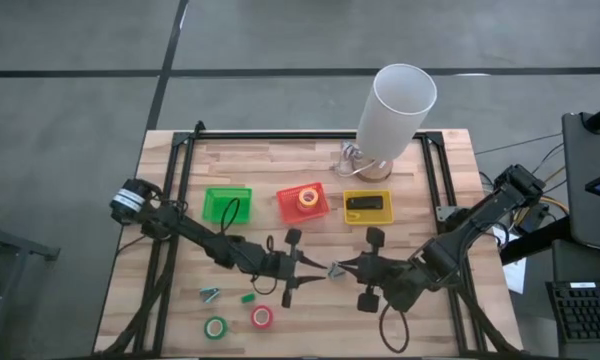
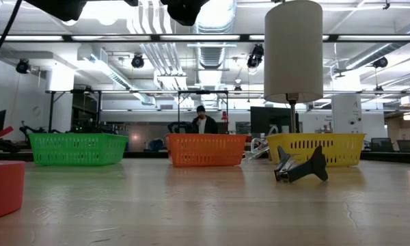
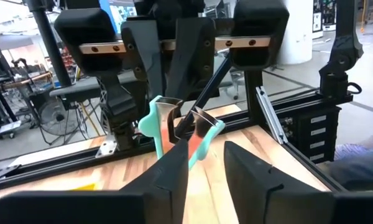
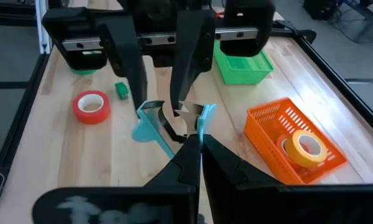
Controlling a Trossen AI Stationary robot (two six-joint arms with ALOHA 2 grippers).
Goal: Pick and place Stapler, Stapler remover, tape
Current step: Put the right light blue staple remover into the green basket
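Orange bin holds yellow tape; yellow bin holds the stapler. At six o'clock, right gripper pinches the teal staple remover; left gripper stands narrowly apart beside it.

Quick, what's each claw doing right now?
Left gripper: open, fingers either side of the staple remover.
Right gripper: shut on the staple remover.

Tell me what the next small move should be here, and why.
Probably close the left claw on the teal staple remover. The right claw, shut on its handle, holds it at mid-table, and the left claw's open fingers flank its metal end, so this looks like a handover.
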